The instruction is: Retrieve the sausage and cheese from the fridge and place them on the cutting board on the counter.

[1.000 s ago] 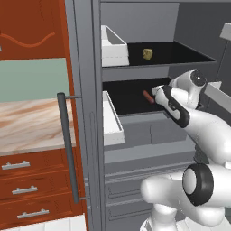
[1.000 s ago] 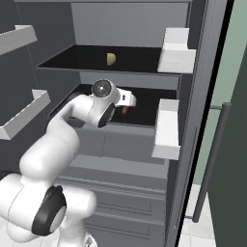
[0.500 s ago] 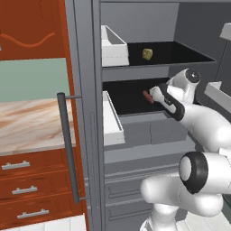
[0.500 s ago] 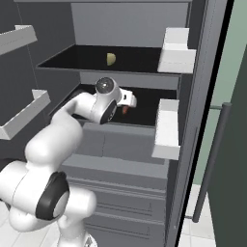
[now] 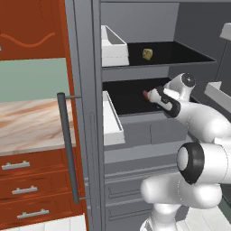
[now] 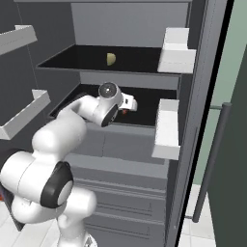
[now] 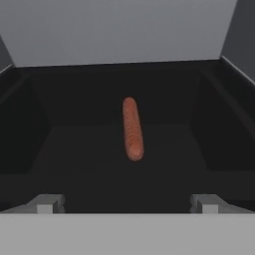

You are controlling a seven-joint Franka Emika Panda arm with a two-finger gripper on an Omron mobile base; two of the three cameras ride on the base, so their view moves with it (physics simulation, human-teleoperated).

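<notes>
Reddish-brown sausage [image 7: 132, 128] on dark fridge [image 5: 135, 97] shelf, jaws spread wide, short of it

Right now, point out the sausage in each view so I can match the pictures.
Left base view: the sausage is a red tip on the lower dark shelf, just left of the gripper.
Right base view: a red sliver under the white hand, on the same shelf.
Hand view: the sausage lies lengthwise at centre, ahead of the open fingertips.
Shared landmark: the cheese on the shelf above, in both base views.
</notes>
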